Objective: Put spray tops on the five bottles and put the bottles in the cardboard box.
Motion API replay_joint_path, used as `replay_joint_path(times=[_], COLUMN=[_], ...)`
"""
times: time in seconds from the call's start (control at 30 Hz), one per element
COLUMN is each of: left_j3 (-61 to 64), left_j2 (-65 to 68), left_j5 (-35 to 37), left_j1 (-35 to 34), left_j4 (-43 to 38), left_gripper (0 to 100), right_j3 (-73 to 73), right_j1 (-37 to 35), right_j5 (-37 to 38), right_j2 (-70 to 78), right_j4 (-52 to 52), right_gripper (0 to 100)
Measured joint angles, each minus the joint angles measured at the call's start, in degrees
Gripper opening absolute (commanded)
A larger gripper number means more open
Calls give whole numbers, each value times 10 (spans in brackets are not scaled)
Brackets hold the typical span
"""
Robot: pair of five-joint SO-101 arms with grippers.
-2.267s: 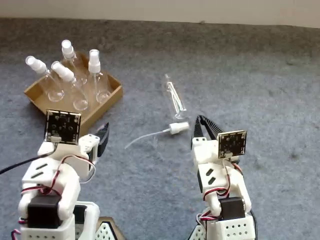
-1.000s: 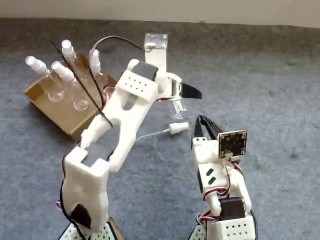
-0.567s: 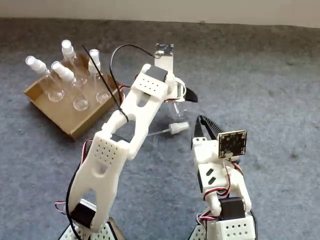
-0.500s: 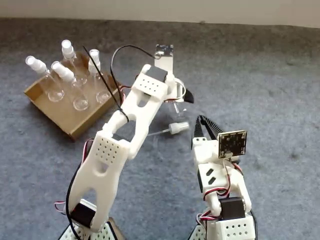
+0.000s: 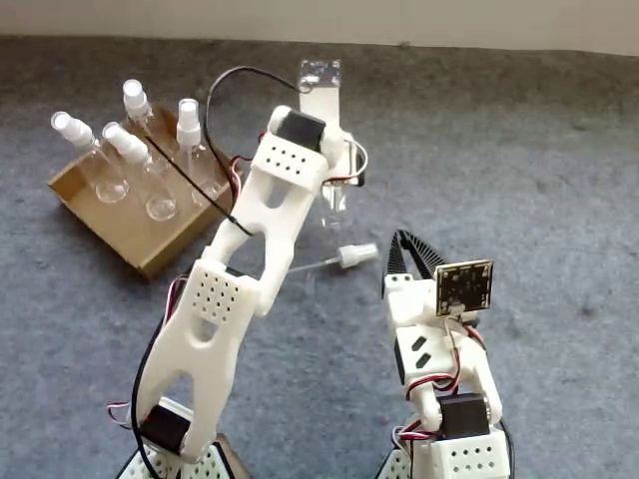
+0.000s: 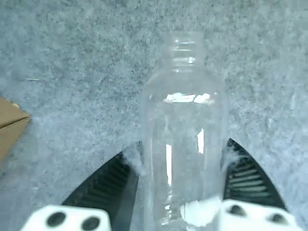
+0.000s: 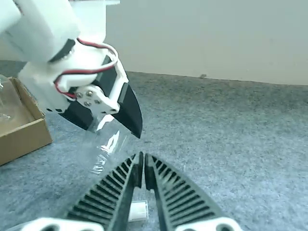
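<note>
Our left arm has swung out from rest, and the left tool now pinches the bare bottle at mid-table, right of the cardboard box. The right tool, pressed together, sits just right of the loose spray top. We judge the fifth bottle is being capped, so the right tool must next spread and take that top.

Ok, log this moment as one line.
left claw: shut on uncapped bottle | right claw: shut, empty | spray top: on carpet by right claw | cardboard box: four capped bottles
</note>
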Motion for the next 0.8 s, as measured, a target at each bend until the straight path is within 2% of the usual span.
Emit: replay_joint_path(times=[0.07,0.13,0.3,0.43,0.6,0.8], left_j3=[-35,-72,-149,-165,-105,81], left_j2=[0,0,0,-6,-91,-234], left_j5=[-4,-39,-181,-212,-214,-215], left_j1=[0,-3,-18,-19,-16,1], left_j4=[40,69,78,81,82,82], left_gripper=[141,141,141,140,140,144], right_j3=[0,0,0,0,0,0], right_j1=[0,0,0,0,0,0], right_j5=[0,0,0,0,0,0], right_j2=[0,0,0,0,0,0], right_j4=[0,0,0,0,0,0], right_gripper=[9,9,9,9,9,9])
